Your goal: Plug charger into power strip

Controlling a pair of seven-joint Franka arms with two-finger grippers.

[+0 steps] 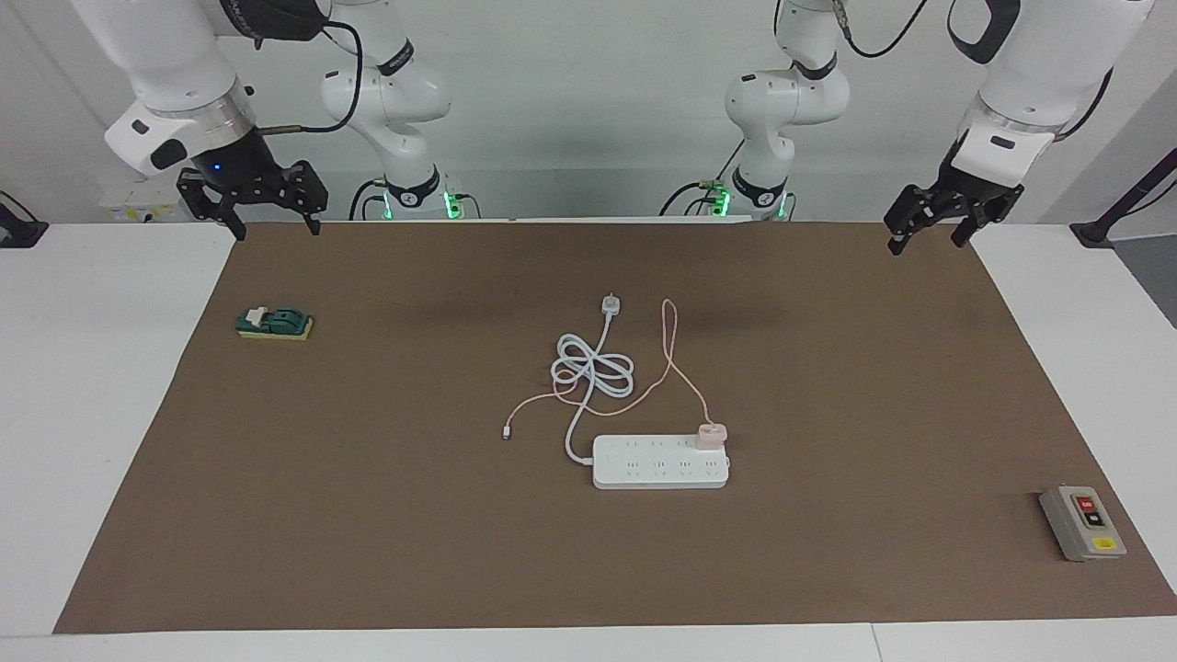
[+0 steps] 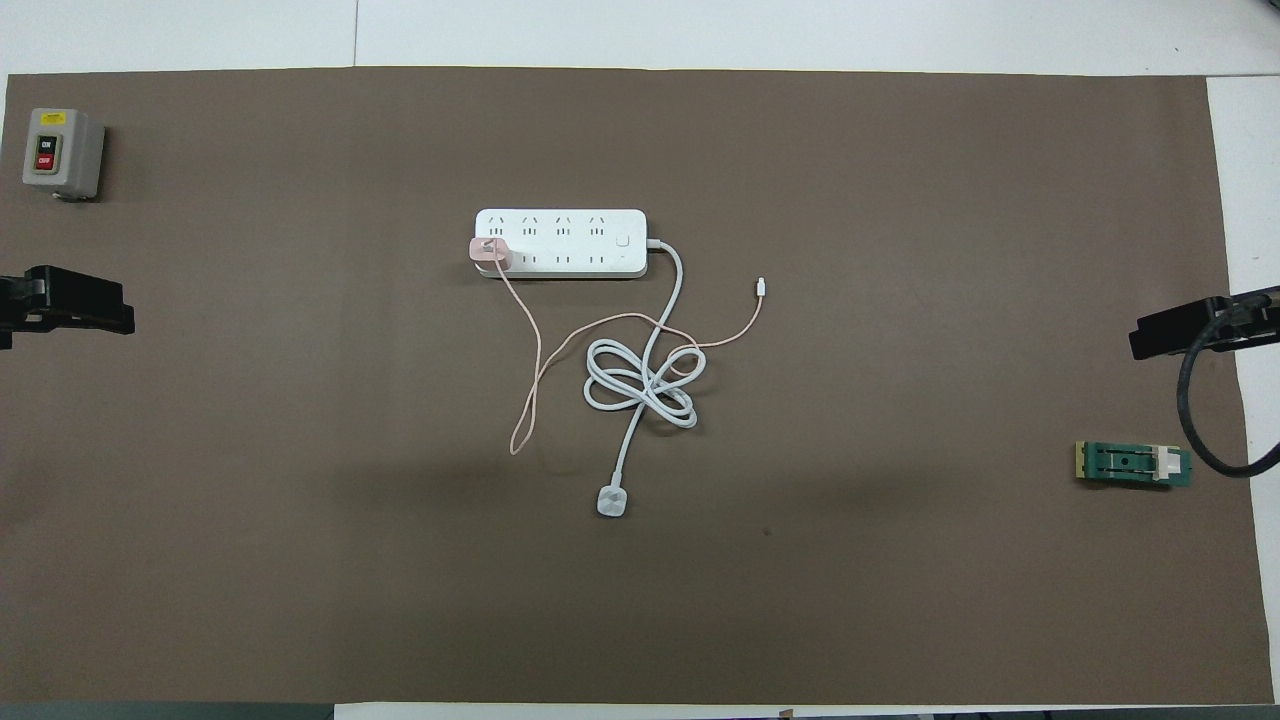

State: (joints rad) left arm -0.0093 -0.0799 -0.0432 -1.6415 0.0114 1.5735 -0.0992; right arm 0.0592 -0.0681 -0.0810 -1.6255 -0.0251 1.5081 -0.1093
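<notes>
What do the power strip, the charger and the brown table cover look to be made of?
Power strip: probably hard moulded plastic, smooth white with rounded corners. Charger: likely the same kind of plastic in pale pink, with a thin, flexible cable. Table cover: matte brown sheet, flat and without shine; paper or felt, hard to tell which.

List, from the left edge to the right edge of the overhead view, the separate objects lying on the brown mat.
Grey button box → pink charger sitting on the end of the power strip → white plug → green and yellow block.
</notes>
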